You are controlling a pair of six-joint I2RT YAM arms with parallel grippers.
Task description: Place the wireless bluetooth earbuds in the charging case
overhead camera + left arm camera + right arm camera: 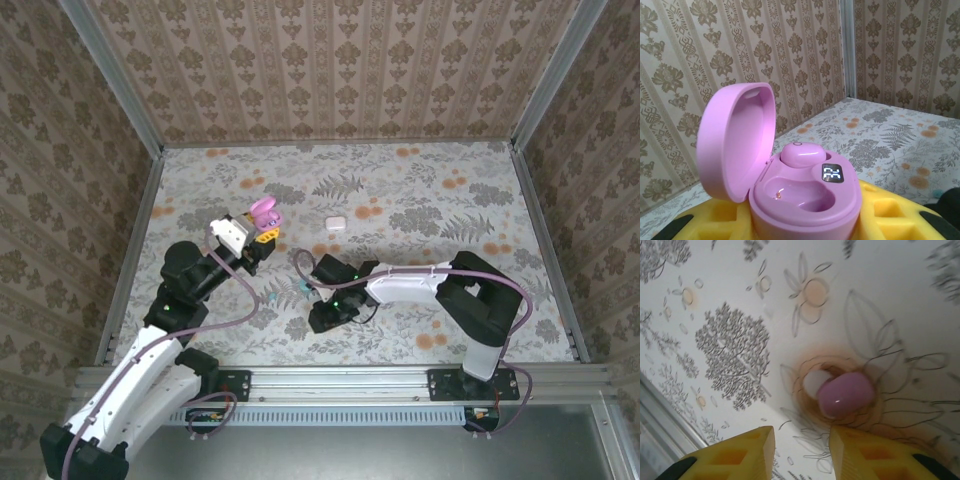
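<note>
— Earbud (845, 395) on the bench (900, 285): how should the right gripper (802, 452) take it?
— Gently. It looks like a tiny, glossy, hard plastic bean. It is surely very light and probably slippery, so a hard pinch could squirt it out. The rounded pink body is the place to hold, across its narrow width. That leaves the whitish tip free to point into the socket.
— And that gripper now?
— Its yellow fingers stand a little apart with nothing between them. The earbud lies just beyond their tips, untouched.
— Where does it go?
— Into the charging case (805, 200), a smooth pink pebble with its lid (735, 140) hinged up. The left gripper (807, 222) clamps the case from both sides. One seated earbud (801, 152) fills the far socket. The near socket (797, 192) is empty, beside a small lit display (832, 173).
</note>
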